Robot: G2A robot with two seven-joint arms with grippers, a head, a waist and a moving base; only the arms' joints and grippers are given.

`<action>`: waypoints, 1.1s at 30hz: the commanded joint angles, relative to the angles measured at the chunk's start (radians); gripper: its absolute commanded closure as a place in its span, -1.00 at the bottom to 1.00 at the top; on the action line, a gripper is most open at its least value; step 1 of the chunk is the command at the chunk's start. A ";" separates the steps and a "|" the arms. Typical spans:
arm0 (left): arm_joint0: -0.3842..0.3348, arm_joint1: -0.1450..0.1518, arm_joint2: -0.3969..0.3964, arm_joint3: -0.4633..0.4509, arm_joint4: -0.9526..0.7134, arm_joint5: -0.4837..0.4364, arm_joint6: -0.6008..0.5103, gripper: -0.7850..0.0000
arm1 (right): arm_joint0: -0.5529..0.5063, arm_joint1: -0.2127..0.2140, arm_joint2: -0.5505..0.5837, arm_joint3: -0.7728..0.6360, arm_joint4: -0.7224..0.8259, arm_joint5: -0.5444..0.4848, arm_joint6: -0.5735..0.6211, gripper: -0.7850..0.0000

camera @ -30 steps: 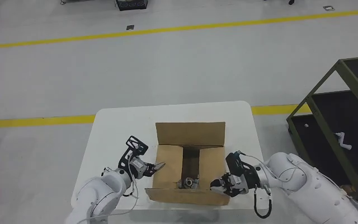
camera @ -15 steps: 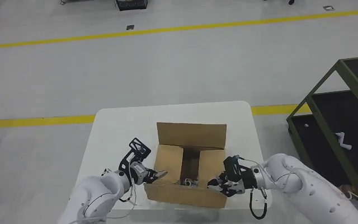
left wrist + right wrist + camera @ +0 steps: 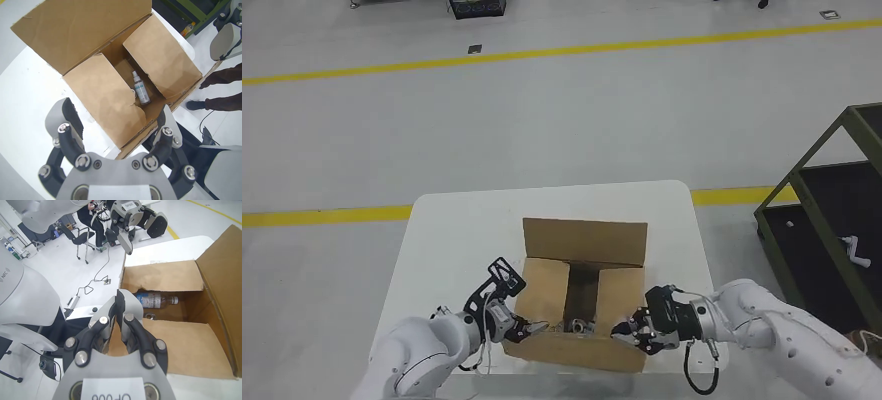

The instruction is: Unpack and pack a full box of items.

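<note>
From above, the box [image 3: 585, 240] sits on the tabletop [image 3: 442, 240], back flap raised. Left wrist: the left tool [image 3: 117, 109] gapes astride its near corner; a spray bottle [image 3: 140, 91] lies flat inside, nozzle toward that flap. Right wrist: the right tool [image 3: 119, 303] pinches the near wall.

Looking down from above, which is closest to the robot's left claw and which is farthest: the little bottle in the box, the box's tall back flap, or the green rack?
From the left claw:
1. The bottle, lying inside the box, just beside the claw.
2. The back flap, on the box's far side.
3. The green rack, far off to the right.
</note>
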 commanded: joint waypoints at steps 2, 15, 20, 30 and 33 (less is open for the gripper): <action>-0.003 0.005 -0.004 -0.004 -0.006 -0.005 -0.009 -1.00 | 0.022 0.012 -0.029 0.016 -0.027 0.000 -0.100 -1.00; -0.007 0.026 -0.011 -0.005 -0.038 -0.025 -0.042 -1.00 | 0.036 0.067 -0.070 0.171 -0.112 0.000 -0.585 -0.95; -0.008 0.032 -0.023 0.002 -0.043 0.001 -0.019 -1.00 | 0.015 0.077 -0.107 0.234 -0.026 0.000 -0.637 0.03; -0.006 0.039 -0.030 0.017 -0.035 0.055 0.088 -1.00 | 0.032 0.086 -0.156 0.305 0.000 0.000 -0.492 1.00; -0.004 0.041 -0.033 0.016 -0.036 0.067 0.110 -1.00 | 0.023 0.080 -0.148 0.332 0.035 0.001 -0.473 1.00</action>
